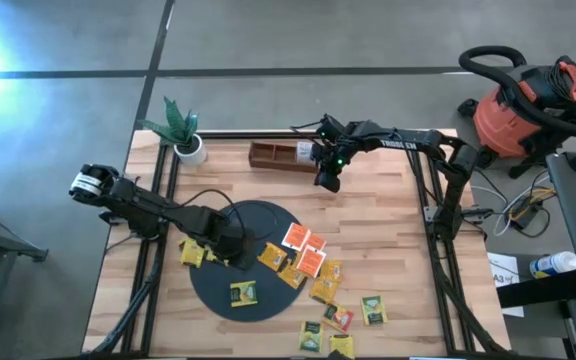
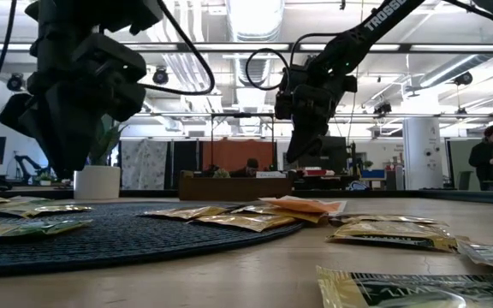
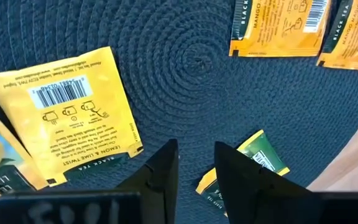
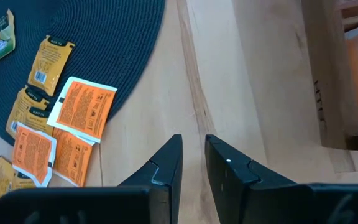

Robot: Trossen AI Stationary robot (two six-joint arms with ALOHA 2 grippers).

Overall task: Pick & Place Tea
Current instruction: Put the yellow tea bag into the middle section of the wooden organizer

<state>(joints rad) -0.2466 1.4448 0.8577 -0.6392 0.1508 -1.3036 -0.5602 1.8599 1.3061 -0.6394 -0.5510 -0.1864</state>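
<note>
Tea packets [image 1: 308, 262] scattered across black mat [image 1: 253, 225]

Bare wood [image 1: 388, 235] beside mat [image 1: 268, 215], tray [image 1: 280, 154] and plant [image 1: 183, 135] at rear

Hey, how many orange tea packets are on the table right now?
3 clear orange packets, clustered at the black mat's right edge: one overlapping the rim, one beside it, one just in front. A reddish packet farther front may be a fourth.

Read "LEMON & LIME TWIST BLACK TEA" on yellow packet [image 3: 64, 115]; "BLACK TEA MANGO" on packet [image 3: 278, 28] at mat's [image 3: 185, 81] edge; "TROSSEN" along right arm [image 2: 383, 19].
</note>
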